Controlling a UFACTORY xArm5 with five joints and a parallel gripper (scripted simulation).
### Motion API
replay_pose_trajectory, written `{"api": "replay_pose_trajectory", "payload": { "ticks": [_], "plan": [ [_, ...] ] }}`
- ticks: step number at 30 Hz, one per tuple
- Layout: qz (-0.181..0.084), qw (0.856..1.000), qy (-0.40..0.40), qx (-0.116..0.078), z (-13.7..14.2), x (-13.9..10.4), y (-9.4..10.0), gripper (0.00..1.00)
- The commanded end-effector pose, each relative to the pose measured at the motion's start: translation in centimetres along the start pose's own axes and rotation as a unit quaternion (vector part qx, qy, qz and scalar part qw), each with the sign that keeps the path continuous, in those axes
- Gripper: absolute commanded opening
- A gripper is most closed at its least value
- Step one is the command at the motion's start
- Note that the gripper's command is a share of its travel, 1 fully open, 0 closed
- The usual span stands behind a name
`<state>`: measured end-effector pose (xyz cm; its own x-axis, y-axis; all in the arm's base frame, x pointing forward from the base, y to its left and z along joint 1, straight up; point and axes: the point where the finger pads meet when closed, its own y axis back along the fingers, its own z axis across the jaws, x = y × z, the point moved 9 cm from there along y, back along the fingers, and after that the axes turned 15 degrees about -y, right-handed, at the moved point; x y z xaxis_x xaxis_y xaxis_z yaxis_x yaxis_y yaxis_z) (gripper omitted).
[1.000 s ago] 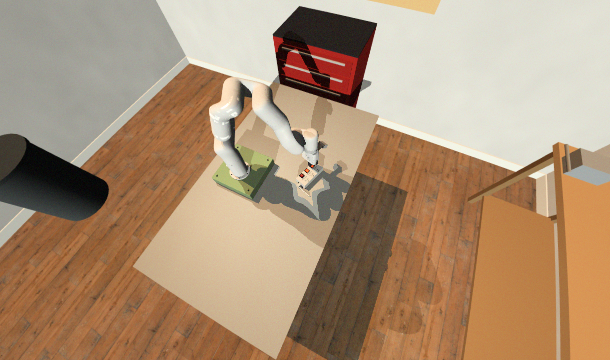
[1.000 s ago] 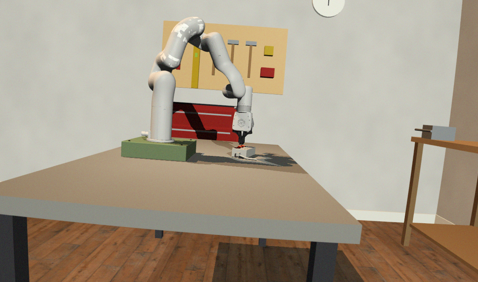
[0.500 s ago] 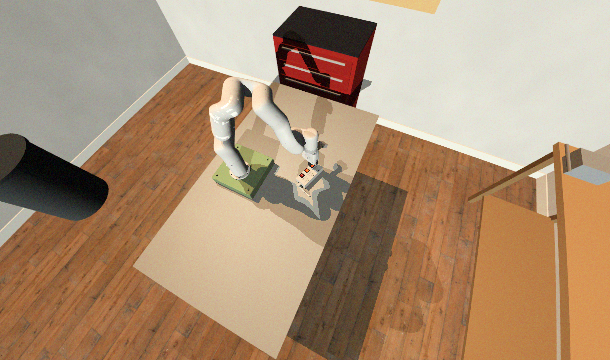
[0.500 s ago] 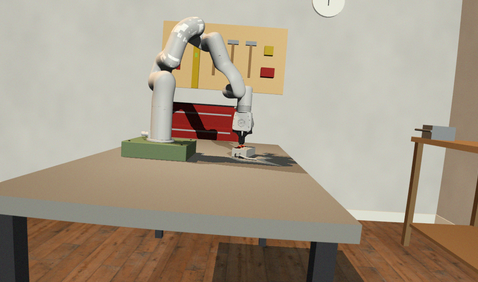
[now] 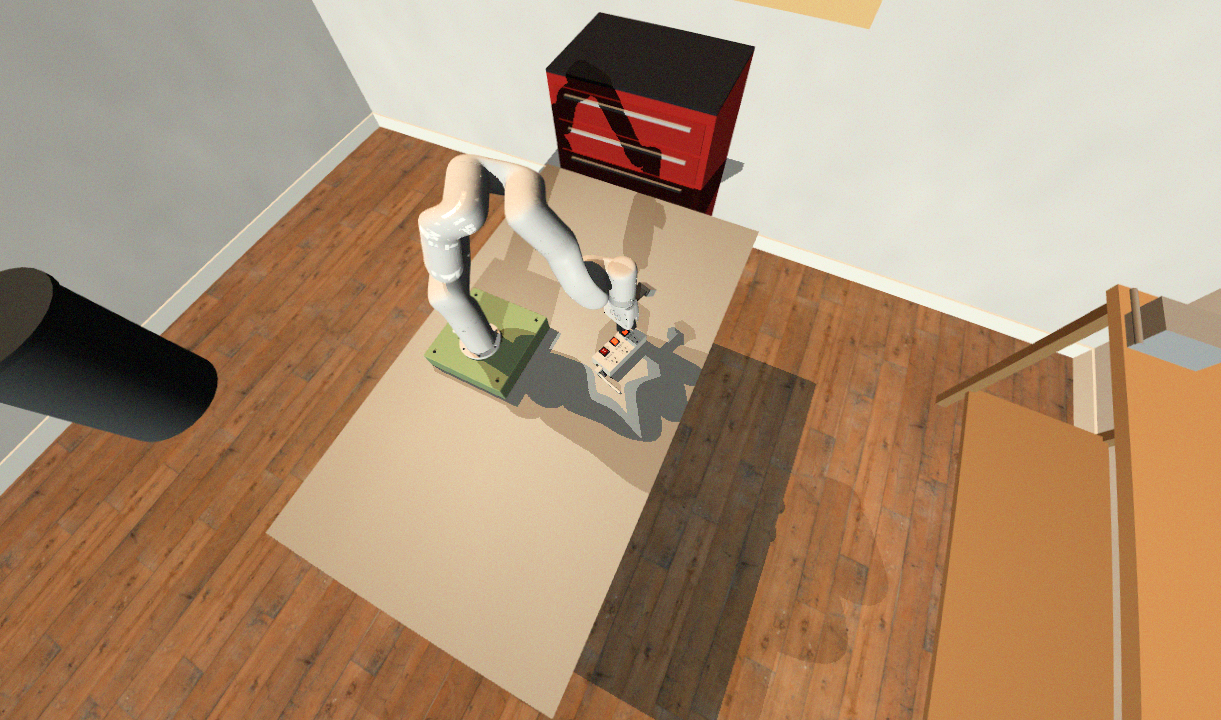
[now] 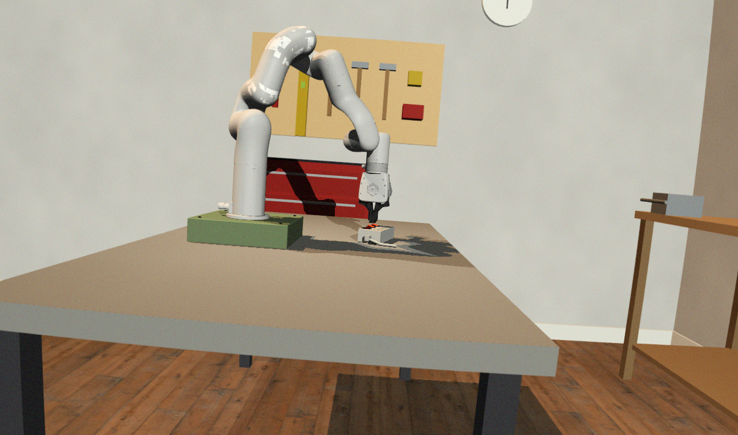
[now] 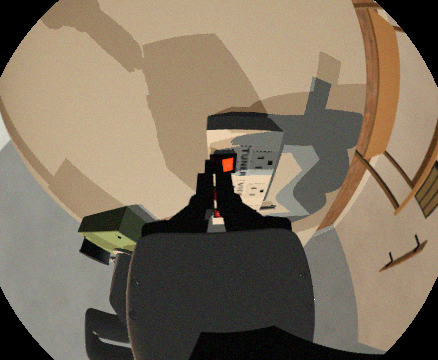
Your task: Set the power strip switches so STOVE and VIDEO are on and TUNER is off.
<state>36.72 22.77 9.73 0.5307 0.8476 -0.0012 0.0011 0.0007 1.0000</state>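
Top view puts the power strip [image 5: 620,355] [image 6: 376,234] [image 7: 259,170] at three o'clock from the green block [image 5: 489,344] [image 6: 241,231] [image 7: 114,230], the closed, empty gripper [image 5: 627,329] [image 6: 372,222] [image 7: 214,171] above it; only the wrist view shows the TUNER lettering.

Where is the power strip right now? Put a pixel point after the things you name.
In the top view, the power strip [image 5: 620,354] [image 6: 377,234] [image 7: 246,185] lies on the table [image 5: 453,501] [image 6: 263,281] [image 7: 179,30] to the right of the green base plate [image 5: 526,324] [image 6: 236,233] [image 7: 101,223], just under the closed end effector [image 5: 627,329] [image 6: 372,220] [image 7: 214,171].
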Motion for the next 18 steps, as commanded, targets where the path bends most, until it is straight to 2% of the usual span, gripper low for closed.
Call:
{"api": "replay_pose_trajectory", "payload": {
  "ticks": [1, 18],
  "plan": [
    [0.002, 1.0, 0.0, -0.001, 0.04, 0.09, 0.09, 0.0],
    [0.002, 1.0, 0.0, -0.001, 0.04, 0.09, -0.45, 0.0]
  ]
}}
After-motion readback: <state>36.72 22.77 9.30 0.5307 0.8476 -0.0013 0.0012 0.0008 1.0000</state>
